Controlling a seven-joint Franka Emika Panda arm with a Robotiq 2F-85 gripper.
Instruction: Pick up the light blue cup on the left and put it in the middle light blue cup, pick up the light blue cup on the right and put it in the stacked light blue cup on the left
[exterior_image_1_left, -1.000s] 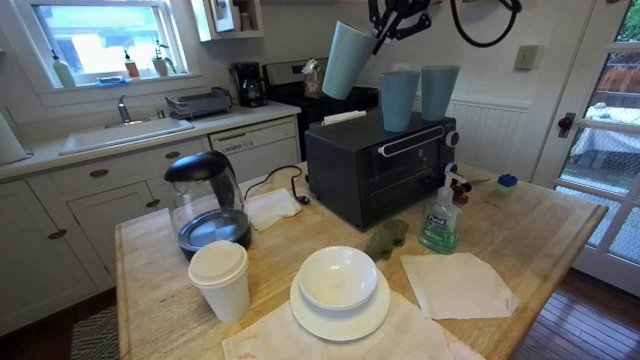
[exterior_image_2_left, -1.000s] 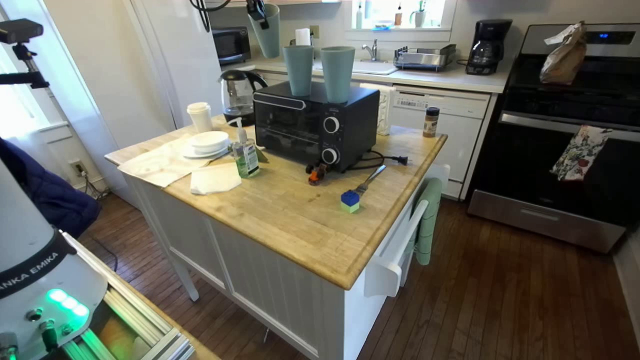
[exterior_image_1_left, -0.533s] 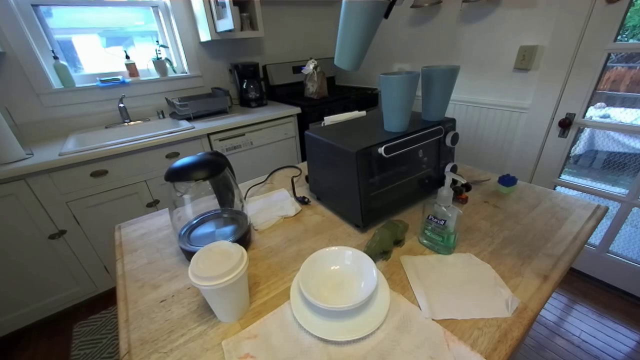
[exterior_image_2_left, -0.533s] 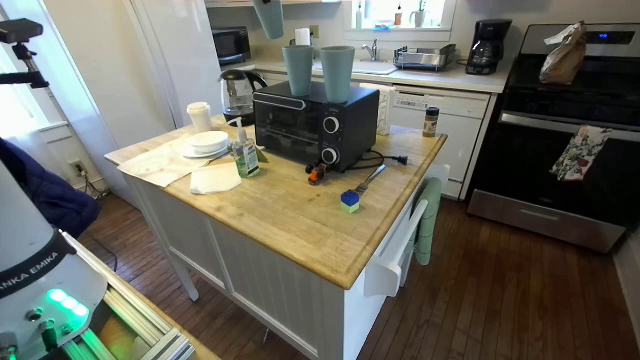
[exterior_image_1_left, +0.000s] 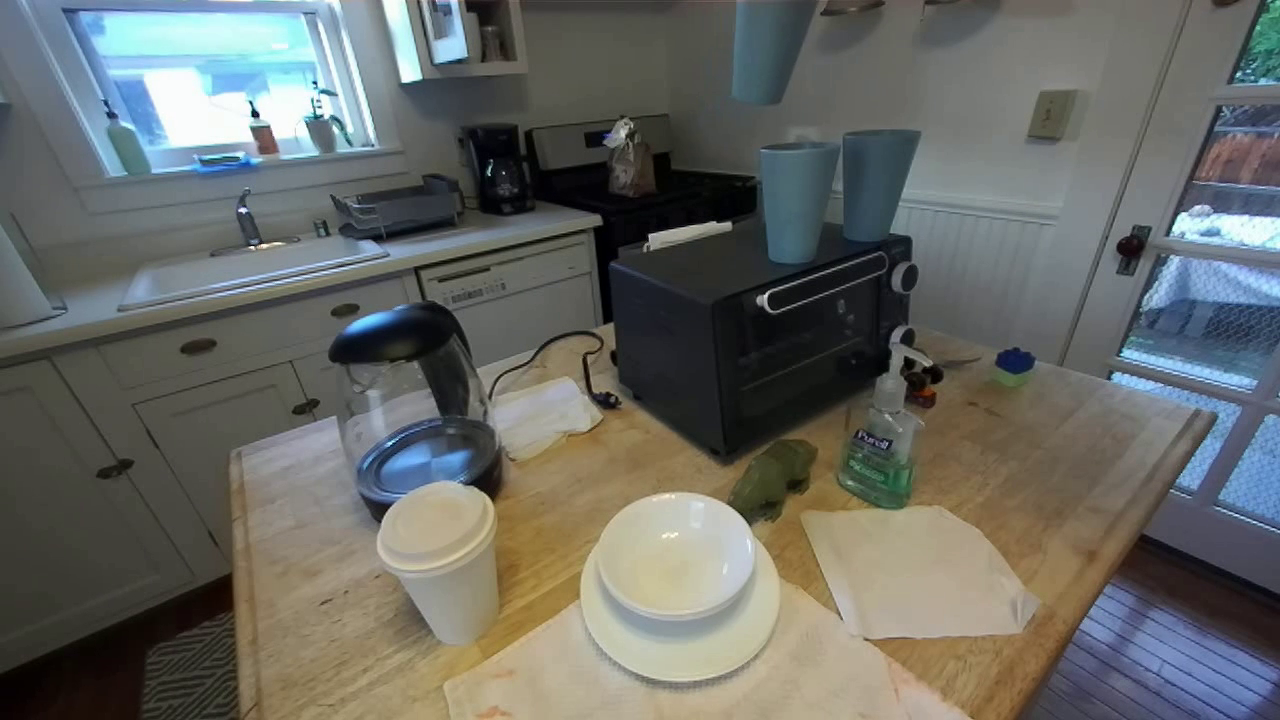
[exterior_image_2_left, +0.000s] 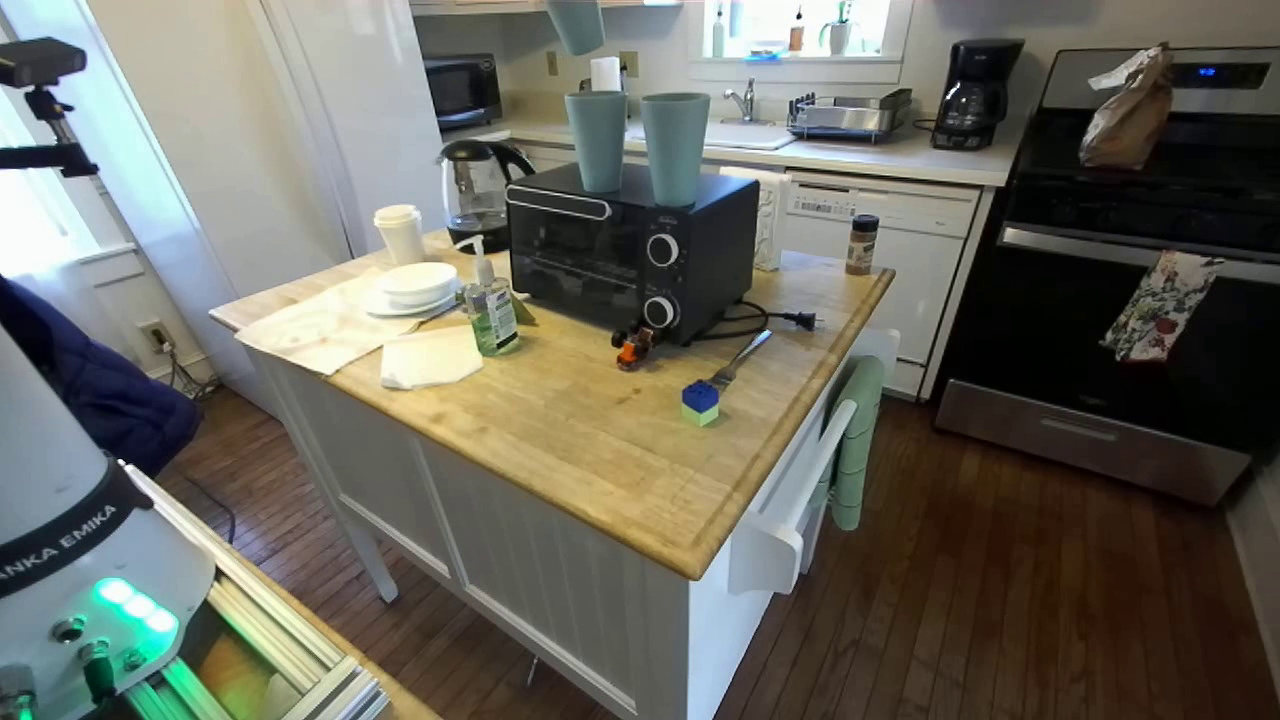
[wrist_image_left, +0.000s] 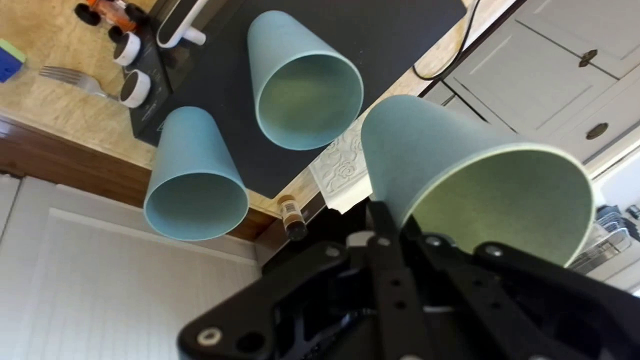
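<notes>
Light blue, the held cup — presumably the task's left one — hangs tilted, higher than the oven and apart from the middle cup and the end cup, both upright on the oven top. In the wrist view the gripper is narrowed on the held cup's wall at the rim; in both exterior views it lies out of frame. The step appears to be the carry to the middle cup, with neither nesting yet done. If lowered at this tilt, the held cup's base would probably catch the middle cup's rim and topple it; the one-sided pinch could let the load swivel on contact, and sideways drift might knock the end cup off the oven's nearby edge. Counts, as visible: three light blue cups, one white lidded cup, one oven, two knobs, one kettle, one sanitiser bottle, one bowl on one plate, one fork, one jar, one toy car.
</notes>
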